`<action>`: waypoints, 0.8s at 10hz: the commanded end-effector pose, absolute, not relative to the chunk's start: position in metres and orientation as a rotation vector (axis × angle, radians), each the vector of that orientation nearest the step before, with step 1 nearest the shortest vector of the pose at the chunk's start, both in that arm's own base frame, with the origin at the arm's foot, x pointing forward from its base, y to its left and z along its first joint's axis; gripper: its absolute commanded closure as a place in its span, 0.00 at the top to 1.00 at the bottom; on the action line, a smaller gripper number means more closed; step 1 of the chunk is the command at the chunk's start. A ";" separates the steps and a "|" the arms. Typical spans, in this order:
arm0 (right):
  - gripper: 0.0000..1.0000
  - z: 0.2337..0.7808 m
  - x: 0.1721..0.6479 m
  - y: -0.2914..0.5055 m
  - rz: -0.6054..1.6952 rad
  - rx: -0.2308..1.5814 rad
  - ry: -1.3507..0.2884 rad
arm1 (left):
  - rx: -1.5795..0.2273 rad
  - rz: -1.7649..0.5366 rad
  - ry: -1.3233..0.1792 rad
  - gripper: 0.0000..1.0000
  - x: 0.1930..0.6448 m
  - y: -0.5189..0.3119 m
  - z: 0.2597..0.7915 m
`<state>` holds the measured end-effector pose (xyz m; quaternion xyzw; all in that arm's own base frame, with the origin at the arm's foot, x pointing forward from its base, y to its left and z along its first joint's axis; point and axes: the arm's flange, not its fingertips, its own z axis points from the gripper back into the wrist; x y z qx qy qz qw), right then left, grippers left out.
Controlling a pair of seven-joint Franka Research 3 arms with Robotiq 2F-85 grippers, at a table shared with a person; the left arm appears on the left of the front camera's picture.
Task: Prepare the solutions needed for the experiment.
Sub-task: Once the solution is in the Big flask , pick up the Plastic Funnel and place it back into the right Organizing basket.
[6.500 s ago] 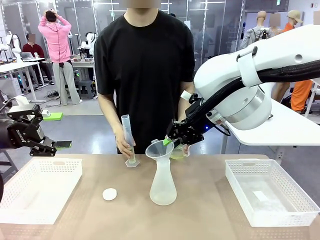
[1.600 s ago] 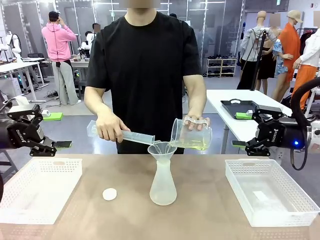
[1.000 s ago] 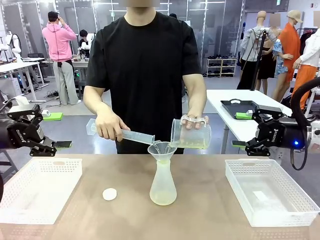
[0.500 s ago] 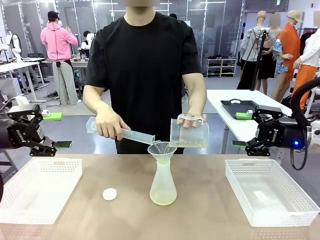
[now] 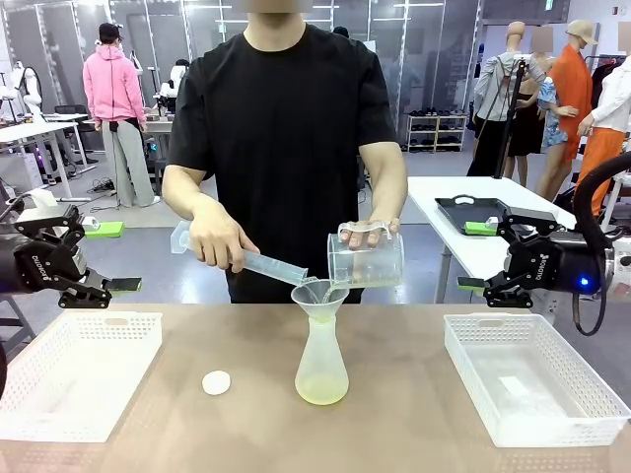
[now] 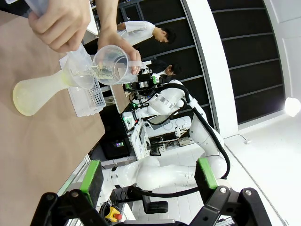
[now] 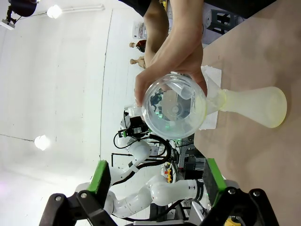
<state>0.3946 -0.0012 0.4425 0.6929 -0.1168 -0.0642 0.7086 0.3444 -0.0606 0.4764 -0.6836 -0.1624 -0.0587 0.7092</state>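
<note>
Bright even overhead light; wide-angle wrist-view distortion.

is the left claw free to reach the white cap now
Probably yes: the open left claw hangs near the left basket, and the white cap lies on open table, apart from the flask.

Person point(image 5: 286, 128) holds a tilted cylinder point(image 5: 268, 265) and a beaker point(image 5: 367, 264) at the funnel point(image 5: 318, 296) on the flask point(image 5: 321, 360) of solutions point(image 5: 321, 394)

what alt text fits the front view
A person holds a tilted graduated cylinder and a beaker over a funnel on a conical flask holding a little pale yellow-green solution. The robot's jaws stand open at both sides.
</note>
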 end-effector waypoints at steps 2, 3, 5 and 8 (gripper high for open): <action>1.00 0.443 0.393 -0.001 -0.141 1.550 -0.260 | -1.529 -0.138 -0.357 1.00 0.343 -0.060 0.478; 1.00 0.443 0.393 -0.001 -0.141 1.550 -0.260 | -1.529 -0.138 -0.357 1.00 0.343 -0.060 0.478; 1.00 0.443 0.393 -0.001 -0.141 1.550 -0.260 | -1.529 -0.138 -0.357 1.00 0.343 -0.060 0.478; 1.00 0.443 0.393 -0.001 -0.141 1.550 -0.260 | -1.529 -0.138 -0.357 1.00 0.343 -0.060 0.478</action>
